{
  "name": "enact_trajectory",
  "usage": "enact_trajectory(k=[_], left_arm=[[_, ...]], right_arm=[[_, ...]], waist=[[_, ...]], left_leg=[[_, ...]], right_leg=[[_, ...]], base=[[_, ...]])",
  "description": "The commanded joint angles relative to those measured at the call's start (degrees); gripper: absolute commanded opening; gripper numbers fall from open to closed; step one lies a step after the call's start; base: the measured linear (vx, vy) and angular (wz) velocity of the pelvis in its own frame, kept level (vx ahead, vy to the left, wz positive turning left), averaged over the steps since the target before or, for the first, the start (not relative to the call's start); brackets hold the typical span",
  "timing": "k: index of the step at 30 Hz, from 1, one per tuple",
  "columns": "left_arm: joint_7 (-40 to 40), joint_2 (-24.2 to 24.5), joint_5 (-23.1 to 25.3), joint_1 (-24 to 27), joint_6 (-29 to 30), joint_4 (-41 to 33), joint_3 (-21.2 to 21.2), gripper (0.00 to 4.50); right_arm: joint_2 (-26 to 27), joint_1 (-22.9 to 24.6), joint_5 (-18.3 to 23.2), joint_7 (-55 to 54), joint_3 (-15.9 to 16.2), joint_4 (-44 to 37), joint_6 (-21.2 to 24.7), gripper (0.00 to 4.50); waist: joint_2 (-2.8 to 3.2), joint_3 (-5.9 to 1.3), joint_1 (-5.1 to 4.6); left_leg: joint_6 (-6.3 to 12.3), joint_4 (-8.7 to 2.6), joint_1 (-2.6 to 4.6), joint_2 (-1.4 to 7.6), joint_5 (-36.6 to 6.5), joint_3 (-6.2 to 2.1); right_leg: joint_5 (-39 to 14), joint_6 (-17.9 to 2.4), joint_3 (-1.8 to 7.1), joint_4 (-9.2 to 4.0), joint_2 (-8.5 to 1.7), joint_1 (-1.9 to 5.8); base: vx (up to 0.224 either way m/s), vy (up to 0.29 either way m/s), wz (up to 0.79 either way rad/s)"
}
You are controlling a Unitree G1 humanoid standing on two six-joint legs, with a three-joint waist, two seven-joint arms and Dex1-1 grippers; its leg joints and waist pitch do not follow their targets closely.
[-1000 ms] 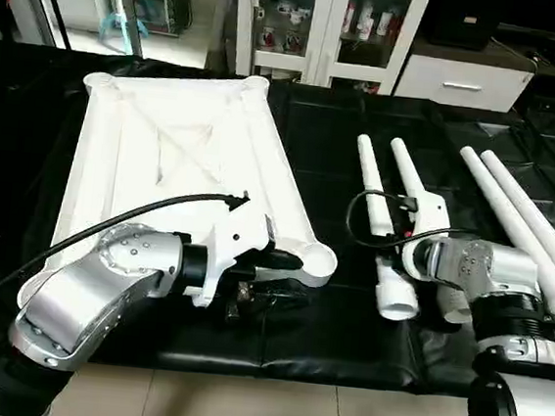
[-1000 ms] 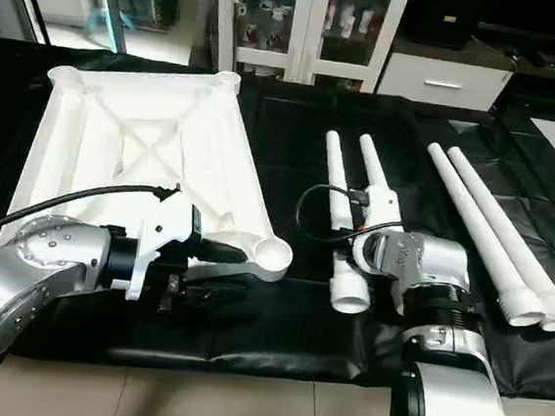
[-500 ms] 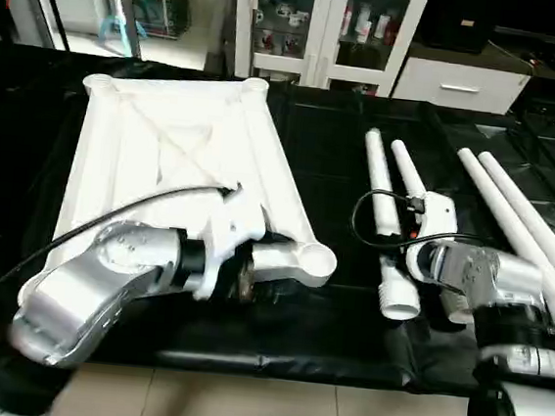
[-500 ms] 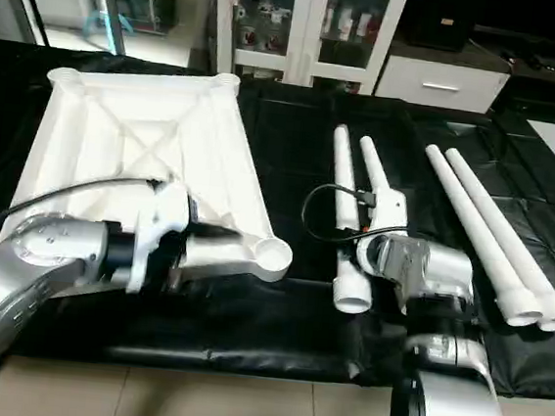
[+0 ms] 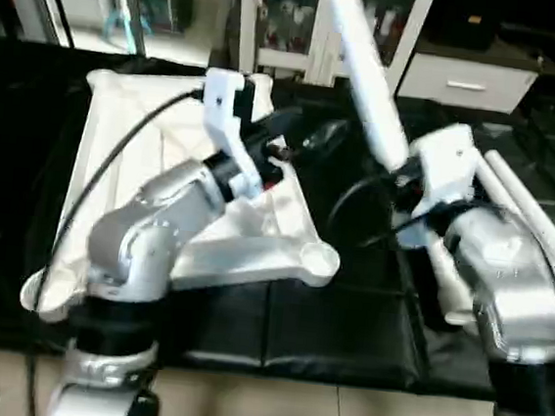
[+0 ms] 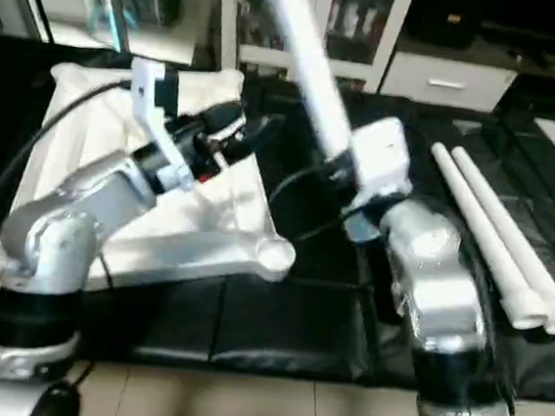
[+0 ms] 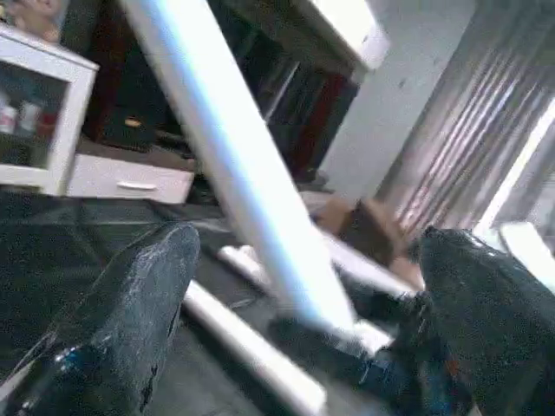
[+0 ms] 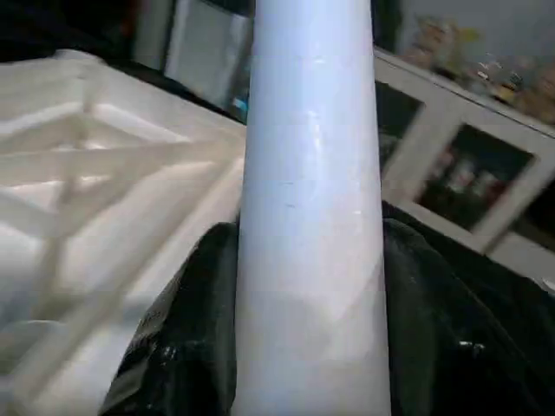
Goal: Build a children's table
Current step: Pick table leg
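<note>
Slanting steeply up and away from the tabletop point(image 5: 255, 235), a white table leg point(image 5: 364, 74) is held clamped in the right pincer point(image 8: 303, 286), gripped low on its shaft with the long end rising free above. The leg could swing or twist in so low a grip, because most of its length stands unsupported, and its end could then miss the round corner socket point(image 5: 318, 260) or knock the tabletop askew. A clash between the arms is also a risk, since the left pincer point(image 7: 303, 286) is spread wide and raised over the far half of the tabletop, with the held leg just beyond its fingers point(image 7: 130, 295) and not touched by them. The tabletop lies ribbed side up on the black-draped worktop point(image 5: 345, 323), left of the right pincer. Three more legs point(image 6: 496, 239) lie on the worktop, well right of the tabletop.
</note>
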Motion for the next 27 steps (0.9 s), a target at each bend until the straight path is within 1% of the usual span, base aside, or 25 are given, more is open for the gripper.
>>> enact_trajectory(k=[1,3,5,6,8,9,10,11,12,13,14,15,16,18,19,21,22,24,25,26,27], left_arm=[[1.8,-1.5,-2.7,-1.9,1.7,0.6,1.8,4.5],[3.1,-2.6,-4.5,-2.8,2.1,1.2,3.3,4.5],[3.9,-2.9,-4.9,-3.2,2.1,1.7,3.9,4.5],[4.4,-2.6,-4.5,-3.6,1.6,2.3,3.7,4.5],[5.0,-2.3,-3.1,-4.3,0.3,3.6,3.6,4.5],[5.2,-2.3,-2.7,-4.5,-0.1,4.1,3.6,4.5],[5.3,-2.3,-2.7,-4.6,-0.2,4.1,3.7,4.5],[5.5,-2.3,-2.4,-4.7,-0.4,4.4,3.8,4.5],[6.0,-2.3,-2.0,-5.1,-0.6,4.9,3.7,4.5],[6.4,-2.3,-1.4,-5.3,-1.0,5.1,3.5,4.5],[6.7,-2.0,-0.4,-5.4,-1.8,5.4,2.9,4.5],[7.1,-1.9,0.3,-5.4,-2.4,5.7,2.6,4.5],[7.5,-1.8,0.5,-5.4,-2.9,6.0,2.5,4.5],[7.4,-2.0,-0.9,-5.5,-2.6,6.0,3.5,4.5],[7.4,-1.9,-1.3,-5.6,-2.4,6.0,3.7,4.5],[7.0,-1.5,-1.8,-5.4,-1.5,5.9,3.8,4.14],[7.0,-1.7,-2.5,-5.3,-1.1,5.8,4.1,4.14],[7.0,-2.1,-3.8,-4.9,-0.3,5.4,4.8,4.0],[7.1,-2.2,-4.4,-4.8,0.5,5.1,5.0,3.84],[7.4,-2.3,-4.8,-4.6,1.1,4.8,4.9,3.72],[8.6,-2.9,-6.6,-4.5,2.4,4.4,5.8,3.72]], right_arm=[[-0.4,0.2,-0.6,0.3,1.0,-3.5,-0.5,1.8],[-0.7,0.9,-1.5,0.9,2.7,-4.9,-1.3,1.8],[-0.6,1.0,-1.6,1.1,3.2,-5.4,-1.5,1.8],[-0.7,1.3,-1.7,1.6,3.9,-6.3,-1.6,1.8],[-1.1,1.7,-2.2,3.0,5.4,-7.5,-1.6,1.8],[-1.2,1.9,-2.6,3.4,6.1,-7.9,-1.8,1.8],[-1.2,1.9,-2.7,3.4,6.2,-7.9,-1.9,1.8],[-1.2,2.0,-2.9,3.4,6.5,-8.0,-2.0,1.8],[-1.2,2.1,-3.2,3.4,7.2,-8.4,-1.9,1.8],[-1.2,2.1,-3.4,3.2,7.4,-8.5,-2.0,1.8],[-1.0,2.1,-3.2,3.0,7.4,-8.6,-1.9,1.8],[-0.8,2.1,-3.1,3.0,7.6,-8.7,-1.8,1.8],[-0.8,2.3,-3.4,3.1,8.0,-8.6,-1.6,1.8],[-0.8,2.4,-3.8,3.3,8.4,-8.4,-1.7,1.8],[-0.7,2.4,-4.0,3.3,8.3,-8.3,-1.6,1.8],[-0.4,2.5,-4.4,3.2,8.3,-7.9,-1.7,1.8],[-0.4,2.5,-4.5,3.1,8.4,-7.6,-1.8,1.8],[-0.2,2.5,-4.8,2.9,8.5,-7.2,-2.0,1.8],[-0.2,2.5,-4.7,2.8,8.5,-7.0,-2.0,1.8],[0.0,2.4,-4.6,2.5,8.4,-6.9,-2.0,1.8],[0.0,2.2,-4.5,2.4,8.4,-6.7,-2.0,1.8]], waist=[[-0.08,-3.91,0.05],[-0.03,-3.88,-0.02],[-0.16,-3.85,-0.1],[-0.24,-3.89,-0.14],[-0.14,-3.91,-0.16],[0.25,-3.93,-0.13],[0.12,-3.9,-0.15],[0.22,-4.02,-0.16],[0.12,-4.14,-0.19],[0.11,-4.13,-0.08],[0.26,-4.13,-0.04],[0.2,-4.12,-0.02],[0.31,-4.12,0.03],[0.03,-4.12,0.06],[0.13,-4.13,0.13],[0.15,-4.1,0.08],[0.36,-4.08,0.04],[0.49,-4.04,0.04],[0.25,-4.07,0.14],[0.31,-4.08,0.18],[0.54,-4.07,0.26]], left_leg=[[2.62,-4.18,0.18,3.52,-7.6,-1.14],[2.42,-4.17,0.06,3.5,-7.8,-1.2],[2.59,-4.21,-0.02,3.46,-8.0,-1.26],[2.67,-4.19,-0.07,3.43,-7.7,-1.27],[2.89,-4.13,-0.07,3.36,-7.1,-1.24],[2.99,-4.13,-0.03,3.37,-7.1,-1.31],[3.07,-4.12,-0.09,3.37,-7.0,-1.28],[3.11,-4.16,-0.13,3.45,-6.6,-1.43],[3.32,-4.07,-0.09,3.56,-5.8,-1.47],[3.43,-4.05,-0.04,3.59,-5.5,-1.47],[3.66,-4.02,0.01,3.66,-5.0,-1.43],[3.79,-4.03,-0.05,3.74,-4.7,-1.47],[3.84,-4.01,-0.02,3.75,-4.8,-1.46],[3.76,-4.0,-0.03,3.71,-4.9,-1.36],[3.7,-4.01,-0.04,3.75,-4.7,-1.41],[3.55,-4.01,-0.06,3.75,-4.8,-1.4],[3.33,-4.03,-0.04,3.74,-5.0,-1.41],[2.89,-4.03,-0.06,3.67,-5.5,-1.39],[2.85,-4.06,-0.06,3.69,-5.7,-1.44],[2.79,-4.05,-0.03,3.7,-5.7,-1.44],[2.77,-4.05,-0.05,3.69,-5.6,-1.48]], right_leg=[[-12.7,-11.4,2.84,-4.3,-3.59,3.06],[-13.1,-11.1,2.83,-4.31,-3.66,3.16],[-13.4,-10.4,2.81,-4.42,-3.6,3.17],[-13.4,-10.1,2.8,-4.38,-3.58,3.21],[-12.7,-9.9,2.82,-4.36,-3.49,3.16],[-12.4,-9.8,2.81,-4.33,-3.49,3.19],[-12.3,-9.6,2.82,-4.49,-3.51,3.18],[-11.3,-9.8,2.79,-4.28,-3.55,3.32],[-9.9,-10.3,2.75,-4.11,-3.59,3.3],[-9.4,-10.6,2.76,-4.04,-3.67,3.3],[-8.3,-11.4,2.79,-3.94,-3.73,3.2],[-7.5,-11.8,2.78,-3.82,-3.74,3.34],[-7.2,-12.1,2.78,-3.76,-3.76,3.34],[-7.5,-12.3,2.8,-3.79,-3.82,3.42],[-7.4,-12.4,2.8,-3.72,-3.88,3.43],[-7.1,-12.5,2.8,-3.66,-3.85,3.41],[-7.1,-12.6,2.8,-3.67,-3.82,3.39],[-7.2,-12.8,2.77,-3.7,-3.83,3.42],[-7.4,-12.7,2.77,-3.65,-3.88,3.51],[-7.4,-12.7,2.78,-3.6,-3.9,3.49],[-7.1,-12.8,2.77,-3.58,-3.9,3.49]], base=[[0.0,0.0,0.0],[0.0,0.0,0.0],[0.0,0.0,0.0],[0.0,0.0,0.0],[0.0,0.0,0.0],[0.0,0.0,0.0],[0.0,0.0,0.0],[0.0,0.0,0.0],[0.0,0.0,0.0],[0.0,0.0,0.0],[0.0,0.0,0.0],[0.0,0.0,0.0],[0.0,0.0,0.0],[0.0,0.0,0.0],[0.0,0.0,0.0],[0.0,0.0,0.0],[0.0,0.0,0.0],[0.0,0.0,0.0],[0.0,0.0,0.0],[0.0,0.0,0.0],[0.0,0.0,0.0]])
